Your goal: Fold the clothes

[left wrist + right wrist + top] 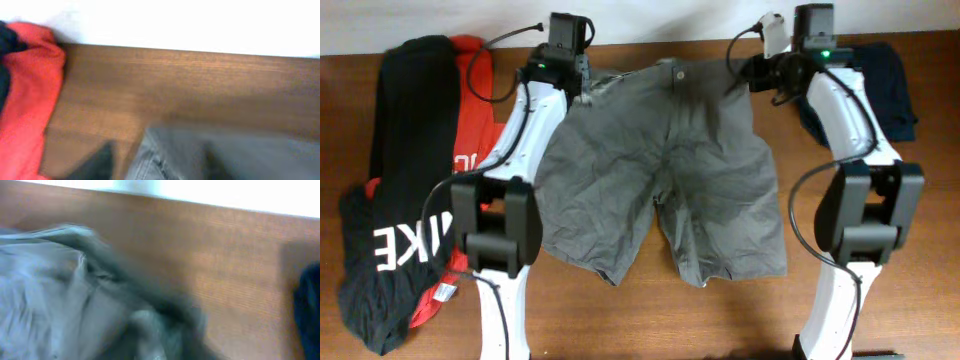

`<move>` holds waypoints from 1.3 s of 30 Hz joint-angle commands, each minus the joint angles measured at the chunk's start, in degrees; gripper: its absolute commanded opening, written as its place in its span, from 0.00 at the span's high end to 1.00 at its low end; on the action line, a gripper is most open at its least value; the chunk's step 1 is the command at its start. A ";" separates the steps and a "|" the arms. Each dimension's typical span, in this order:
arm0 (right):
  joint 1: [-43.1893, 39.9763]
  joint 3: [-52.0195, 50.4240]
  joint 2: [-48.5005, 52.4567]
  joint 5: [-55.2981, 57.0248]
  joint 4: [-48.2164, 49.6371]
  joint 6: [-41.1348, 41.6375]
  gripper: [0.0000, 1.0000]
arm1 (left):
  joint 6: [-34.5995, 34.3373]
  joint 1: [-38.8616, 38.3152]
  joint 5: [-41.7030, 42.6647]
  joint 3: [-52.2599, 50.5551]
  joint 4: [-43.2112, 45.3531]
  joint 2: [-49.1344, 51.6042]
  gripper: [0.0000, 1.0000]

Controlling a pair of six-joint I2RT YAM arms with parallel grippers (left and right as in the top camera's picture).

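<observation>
Shorts [660, 170]: wrinkled grey-olive cotton, two wide legs, flat on wood-grain table [925, 300].

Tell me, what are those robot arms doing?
Two robot arms are here to fold the grey shorts, which lie spread flat, unfolded, on the table. The left gripper and right gripper are each at a corner of the waistband. The blurry wrist views don't show whether they are gripping it.

The shorts [660, 170] lie mid-tabletop [920, 300], waistband far, legs near. Left of them, past my left arm [525, 130], the lettered garment [405, 150] overlaps a shirt [470, 110]. Far right, partly under my right arm [850, 110], lies a small garment [890, 85].
</observation>
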 commanded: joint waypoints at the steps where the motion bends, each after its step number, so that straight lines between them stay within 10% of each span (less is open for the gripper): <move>1: 1.64 0.44 1.70 0.70 3.93 2.19 0.26 | -0.31 0.42 -1.22 0.46 3.96 1.88 0.01; 9: 1.22 2.62 -1.31 0.79 2.19 5.57 0.14 | 3.23 0.52 7.67 6.56 -4.92 -1.05 0.01; 16: 1.25 3.87 -5.84 0.79 -22.80 6.82 0.00 | 7.67 0.50 14.88 12.39 -27.12 -3.08 0.01; 39: 6.97 3.69 -16.06 0.63 -52.43 3.80 0.24 | 26.67 1.97 35.93 12.66 -52.22 -9.75 0.01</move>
